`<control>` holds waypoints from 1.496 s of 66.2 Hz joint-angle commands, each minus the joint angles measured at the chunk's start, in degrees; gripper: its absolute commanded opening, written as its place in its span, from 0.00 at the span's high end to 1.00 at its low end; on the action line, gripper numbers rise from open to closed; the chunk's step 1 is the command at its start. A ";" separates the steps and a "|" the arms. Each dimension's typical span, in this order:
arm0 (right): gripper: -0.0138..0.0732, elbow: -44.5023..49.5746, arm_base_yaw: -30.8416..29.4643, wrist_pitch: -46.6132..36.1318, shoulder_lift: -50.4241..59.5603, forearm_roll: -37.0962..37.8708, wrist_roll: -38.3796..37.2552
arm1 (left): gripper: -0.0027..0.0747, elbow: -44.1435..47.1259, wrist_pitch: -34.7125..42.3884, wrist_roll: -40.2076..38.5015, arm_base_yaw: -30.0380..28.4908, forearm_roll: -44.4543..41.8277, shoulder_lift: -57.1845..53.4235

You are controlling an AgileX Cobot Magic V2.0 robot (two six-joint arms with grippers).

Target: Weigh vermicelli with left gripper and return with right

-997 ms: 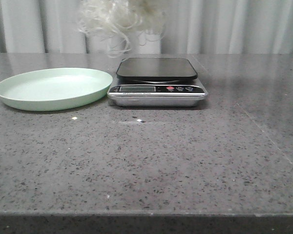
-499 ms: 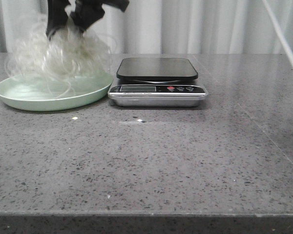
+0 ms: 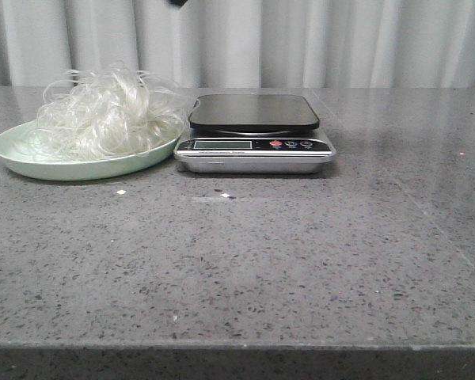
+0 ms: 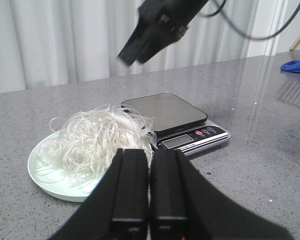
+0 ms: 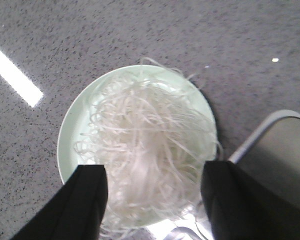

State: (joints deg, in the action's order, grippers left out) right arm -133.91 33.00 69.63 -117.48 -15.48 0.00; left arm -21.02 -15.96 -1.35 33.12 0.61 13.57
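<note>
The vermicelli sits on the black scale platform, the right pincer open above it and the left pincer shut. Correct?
Not quite. The vermicelli lies in the green plate beside the scale, as the front view shows; the platform is bare. The right pincer is open above it, the left pincer shut.

Vermicelli: a fluffy clump of thin, curly, translucent white strands, heaped loosely in a shallow pale-green plate just beside the scale (whose black platform is bare). A few loops stray over the plate's rim. No end effector touches it.
</note>
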 commanded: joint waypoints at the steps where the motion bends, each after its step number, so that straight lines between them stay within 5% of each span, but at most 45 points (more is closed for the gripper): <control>1: 0.25 -1.32 -3.13 1.27 7.28 0.57 0.00 | 0.79 -1.67 4.72 0.02 -0.09 0.37 0.50; 12: 0.25 8.24 -6.67 -1.99 16.20 3.06 0.00 | 0.79 -1.67 4.72 0.02 -0.09 0.37 0.50; 49: 0.25 74.44 -11.61 -33.91 62.69 4.27 3.21 | 0.79 -1.67 4.72 0.02 -0.09 0.37 0.50; 86: 0.26 112.46 -11.61 -54.84 114.04 5.19 3.64 | 0.79 -1.31 4.72 0.02 -0.09 0.37 0.50; 94: 0.42 114.30 -11.61 -55.05 117.98 7.61 3.64 | 0.79 -1.31 4.72 0.02 -0.09 0.37 0.50; 99: 0.65 114.71 -11.61 -55.18 117.98 7.67 3.64 | 0.79 -1.31 4.72 0.02 -0.09 0.37 0.50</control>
State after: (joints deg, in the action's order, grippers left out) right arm -18.28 21.67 19.89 0.62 -8.65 2.98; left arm -20.80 -15.76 -1.35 33.12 0.61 13.57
